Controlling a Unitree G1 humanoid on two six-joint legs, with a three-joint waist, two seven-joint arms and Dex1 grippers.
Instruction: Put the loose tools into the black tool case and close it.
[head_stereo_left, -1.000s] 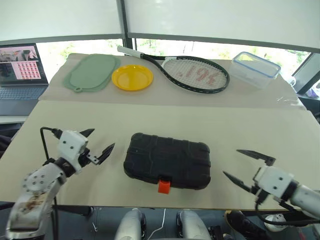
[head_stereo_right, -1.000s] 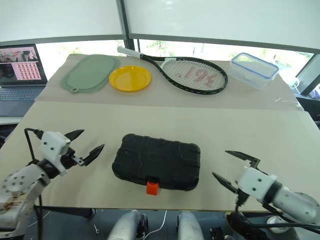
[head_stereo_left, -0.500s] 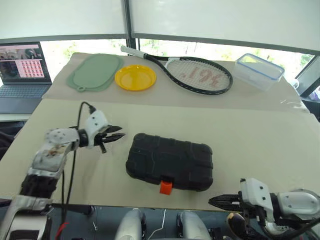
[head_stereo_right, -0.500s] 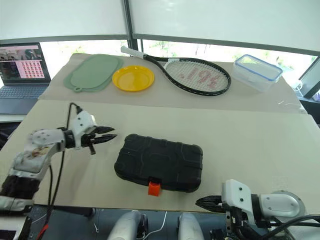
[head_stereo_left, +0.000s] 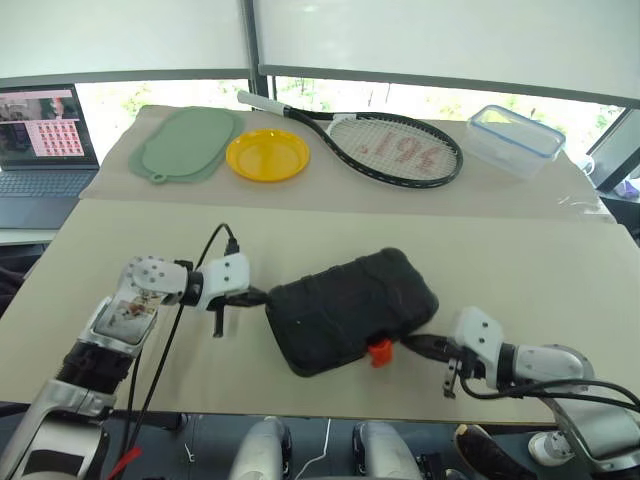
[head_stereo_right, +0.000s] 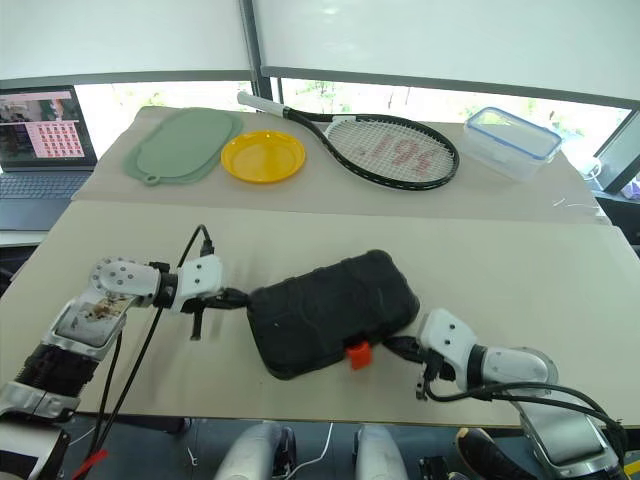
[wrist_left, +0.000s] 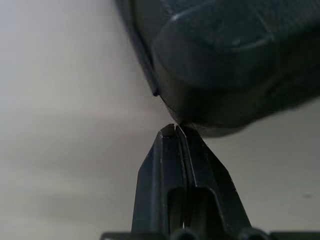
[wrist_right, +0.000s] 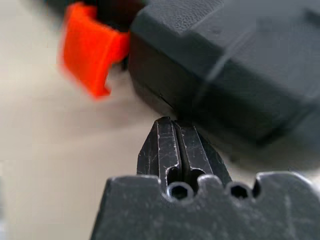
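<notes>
Beige table, black tool case wedged between closed left pincer, closed right pincer

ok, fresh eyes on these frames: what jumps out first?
The closed black tool case near the table's front edge, sitting askew with its orange latch toward the robot. Both claws are shut with their tips at it: the left claw at its left end, the right claw by the latch. At the far side lie a tennis racket, a yellow plate and a green mat.
</notes>
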